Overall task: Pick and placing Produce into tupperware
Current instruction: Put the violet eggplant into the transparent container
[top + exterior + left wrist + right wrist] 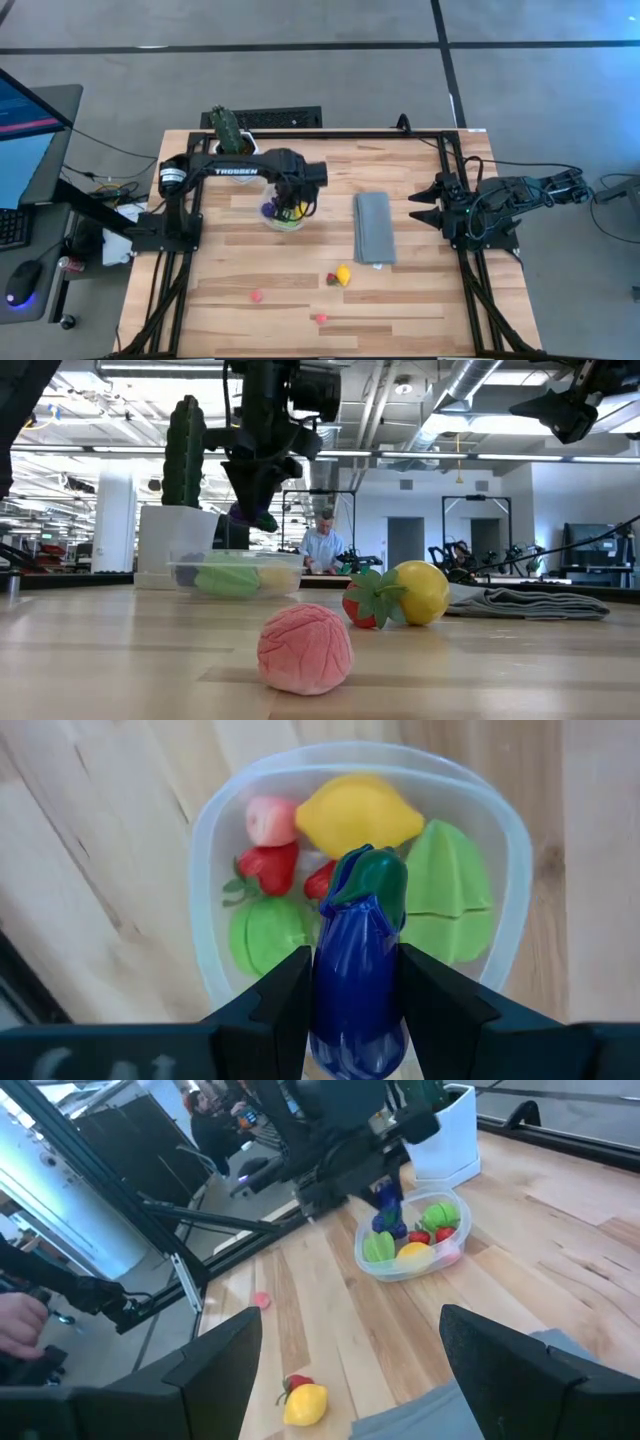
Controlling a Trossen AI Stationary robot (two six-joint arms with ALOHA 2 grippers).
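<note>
The clear round tupperware [210, 850] stands on the wood table in front of the white cactus pot [240, 142]. In it lie a yellow lemon [360, 812], green pieces, red pieces and a pink one. My left gripper [355, 1010] hangs right above it, shut on a purple toy eggplant [355, 990]. Loose produce lies on the table: a yellow lemon with a red strawberry [339, 276], a pink piece [256, 295] and another [320, 318]. My right gripper [418, 207] waits open at the table's right side. My left gripper pinches the eggplant's purple body [352, 1020] between its two fingers, one on each side. The fingers point down from above. The eggplant hangs lifted clear over the tupperware, its green cap [372, 880] at the low end.
A folded grey cloth [374, 228] lies right of the tupperware. The tall green cactus [226, 128] rises behind it. Black frame rails run along the table's left and right sides.
</note>
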